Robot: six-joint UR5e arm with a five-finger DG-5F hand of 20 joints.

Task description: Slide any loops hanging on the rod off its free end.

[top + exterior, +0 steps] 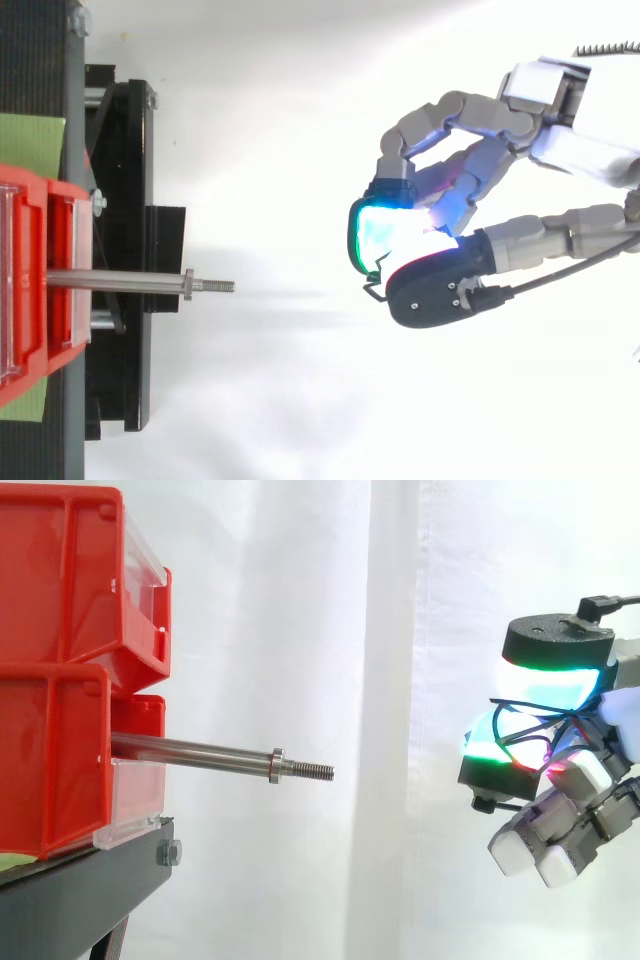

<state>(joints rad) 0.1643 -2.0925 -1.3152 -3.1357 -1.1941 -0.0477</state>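
Observation:
A steel rod [200, 752] sticks out level from the lower red bin [55, 770] toward the right. It ends in a collar and a bare threaded tip [312, 771]. I see no loop hanging anywhere along the rod [120, 282]. My hand [575, 820] hovers well to the right of the tip, at about the rod's height and apart from it. Its fingers [440, 115] are curled inward, and the glowing cyan and green pads meet the thumb [500, 245]. Thin black loops show between them.
Two red bins are stacked on a black stand [90, 890] at the left, the upper bin [70, 570] set above the rod. A green sheet [30, 140] lies under the bins. A white curtain hangs behind, with open air between the rod tip and the hand.

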